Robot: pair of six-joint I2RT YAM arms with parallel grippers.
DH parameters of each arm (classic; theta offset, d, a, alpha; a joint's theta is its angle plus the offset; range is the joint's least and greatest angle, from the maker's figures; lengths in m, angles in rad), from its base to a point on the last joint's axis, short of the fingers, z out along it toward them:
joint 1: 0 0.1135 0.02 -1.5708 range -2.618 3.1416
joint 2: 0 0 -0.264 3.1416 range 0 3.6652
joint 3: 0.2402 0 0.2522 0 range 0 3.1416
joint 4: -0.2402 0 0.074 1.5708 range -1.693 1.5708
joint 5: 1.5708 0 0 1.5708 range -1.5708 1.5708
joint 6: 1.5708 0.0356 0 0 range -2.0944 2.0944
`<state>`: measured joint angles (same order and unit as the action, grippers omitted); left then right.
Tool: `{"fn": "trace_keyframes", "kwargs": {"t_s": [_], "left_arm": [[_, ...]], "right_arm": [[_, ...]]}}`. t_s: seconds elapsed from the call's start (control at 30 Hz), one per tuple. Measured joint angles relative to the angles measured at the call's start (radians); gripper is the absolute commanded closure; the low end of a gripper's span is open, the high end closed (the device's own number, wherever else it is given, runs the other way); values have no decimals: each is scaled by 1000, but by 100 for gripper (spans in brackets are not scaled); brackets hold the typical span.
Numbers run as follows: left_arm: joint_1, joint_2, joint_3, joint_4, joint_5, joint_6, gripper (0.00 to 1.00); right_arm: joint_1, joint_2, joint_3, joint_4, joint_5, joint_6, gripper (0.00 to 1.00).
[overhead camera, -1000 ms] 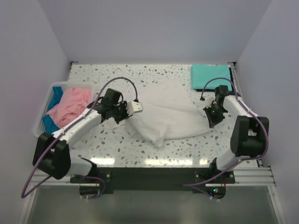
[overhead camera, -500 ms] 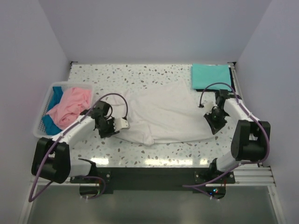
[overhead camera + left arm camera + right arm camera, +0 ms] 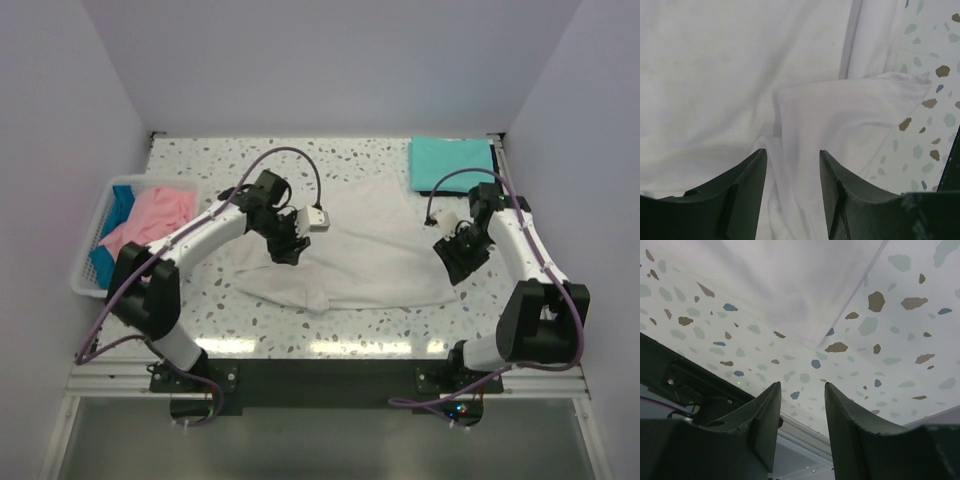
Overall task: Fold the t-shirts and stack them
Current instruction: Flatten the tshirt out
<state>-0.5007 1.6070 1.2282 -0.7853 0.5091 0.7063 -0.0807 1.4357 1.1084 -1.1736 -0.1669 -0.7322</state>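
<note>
Jaws apart, empty: left tool over the white shirt (its left part), right tool at its right edge; shirt lies spread on the surface, centre.

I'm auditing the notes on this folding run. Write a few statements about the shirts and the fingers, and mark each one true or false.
1. The teal t-shirt lies folded at the far right corner of the table. True.
2. The pink t-shirt is spread flat on the table. False: it lies crumpled in the basket at the left.
3. The left arm's fingers are clamped on the white t-shirt. False: they stand apart over it, with nothing gripped between them.
4. The right arm's fingers are open, with nothing between them. True.
5. The blue t-shirt is stacked on the teal one. False: it is in the basket beside the pink one.
</note>
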Motion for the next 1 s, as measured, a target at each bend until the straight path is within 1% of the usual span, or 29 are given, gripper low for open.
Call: {"fn": "trace_keyframes", "kwargs": {"t_s": [0.1, 0.17, 0.37, 0.57, 0.67, 0.73, 0.77, 0.83, 0.87, 0.93, 0.97, 1.0], "left_arm": [[-11, 140, 53, 5, 4, -52, 49], [-12, 200, 78, 6, 4, -75, 49], [-20, 278, 135, 11, 14, -97, 51], [-39, 308, 141, 11, 45, -105, 51], [-50, 328, 150, 13, 54, -116, 52], [-53, 341, 151, 15, 57, -122, 57], [-55, 348, 151, 15, 58, -125, 62], [-57, 359, 151, 16, 61, -138, 68], [-57, 362, 151, 17, 61, -140, 76], [-57, 364, 154, 17, 65, -149, 84], [-57, 364, 157, 17, 70, -150, 93], [-57, 364, 161, 15, 77, -152, 97]], "right_arm": [[0, 3, -1, -19, -4, -34, 59], [0, 3, -3, -24, -4, -54, 60], [0, 3, -18, -35, -2, -93, 61], [0, 3, -18, -37, 1, -103, 61], [0, 3, -18, -36, 13, -110, 58], [0, 3, -18, -34, 19, -119, 56], [0, 3, -19, -34, 19, -125, 55], [0, 3, -19, -34, 19, -137, 54], [0, 3, -19, -34, 19, -142, 53], [0, 3, -19, -34, 19, -154, 53], [0, 3, -19, -34, 19, -160, 53], [0, 3, -19, -34, 19, -165, 53]]}}
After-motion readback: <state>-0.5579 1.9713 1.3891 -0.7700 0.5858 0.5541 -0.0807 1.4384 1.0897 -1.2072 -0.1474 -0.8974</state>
